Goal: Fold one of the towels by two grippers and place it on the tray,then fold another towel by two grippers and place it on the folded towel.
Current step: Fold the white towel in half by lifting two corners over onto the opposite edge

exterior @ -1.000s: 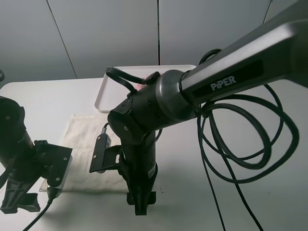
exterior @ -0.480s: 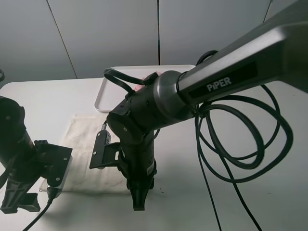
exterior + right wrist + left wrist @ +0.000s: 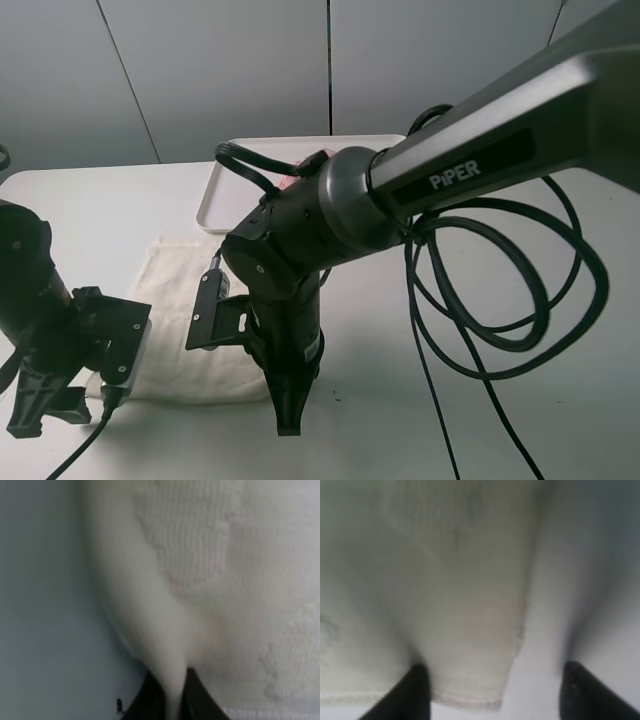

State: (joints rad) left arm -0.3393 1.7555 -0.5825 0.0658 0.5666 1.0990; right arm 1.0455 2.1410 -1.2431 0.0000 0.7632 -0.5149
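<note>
On the white desk (image 3: 100, 200), just before the flat white plastic tray (image 3: 225, 195), lies the cream terry-cloth towel (image 3: 180, 290). My right jaws are closed, pinching its near edge. My left jaws stand open astride the other near corner, so both can lift it for folding.

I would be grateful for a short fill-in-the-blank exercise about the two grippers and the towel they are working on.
1. The right gripper is shut on the ____ towel.
2. The left gripper has its jaws ____, astride a corner of it.
3. The towel lies on the white ____.
Missing words: cream; open; table.
</note>
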